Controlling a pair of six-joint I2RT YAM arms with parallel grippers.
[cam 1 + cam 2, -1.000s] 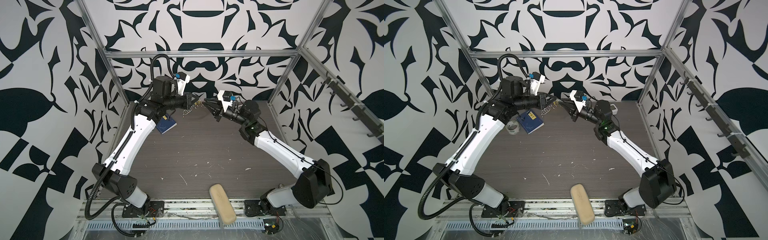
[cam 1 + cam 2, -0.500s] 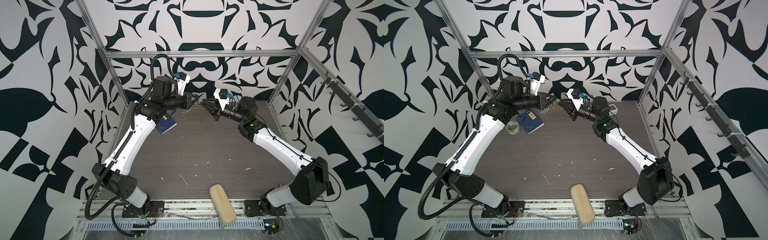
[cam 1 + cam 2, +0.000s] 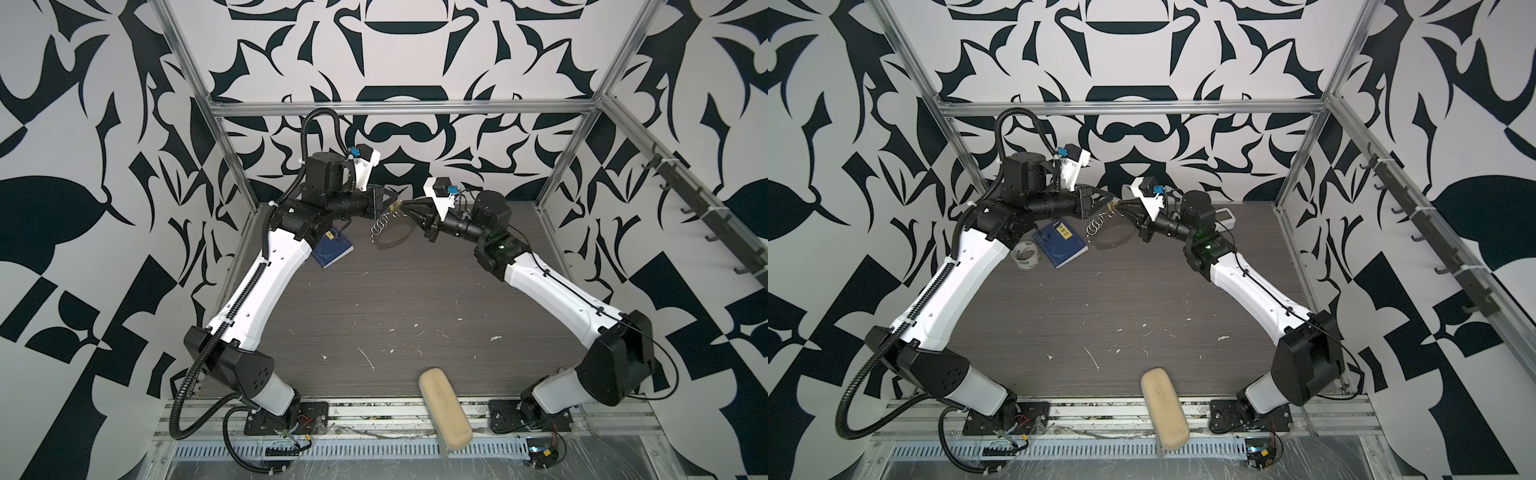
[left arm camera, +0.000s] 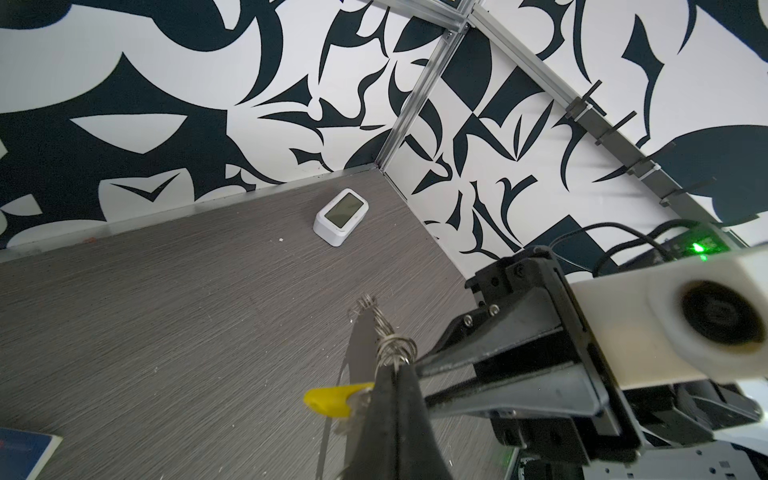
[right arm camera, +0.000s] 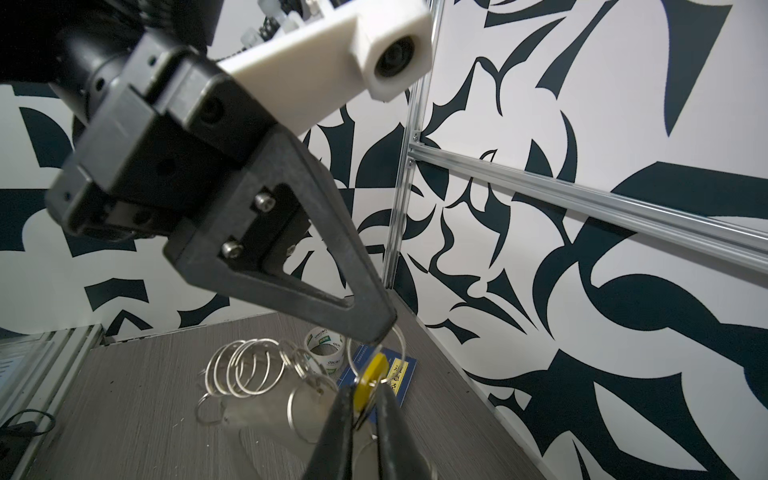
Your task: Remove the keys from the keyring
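Grey wood-grain table [image 3: 374,311] enclosed by black-and-white patterned walls. Above its far middle, the left gripper [image 3: 390,200] is clenched on one wire ring of the keyring [image 3: 380,222], whose silver coils hang beneath it. The right gripper [image 5: 365,399] brackets the yellow key [image 5: 371,374] with narrowly parted fingers; whether they pinch it cannot be told. A blue book [image 3: 332,249] and a tape roll [image 3: 1026,257] lie beside the left arm.
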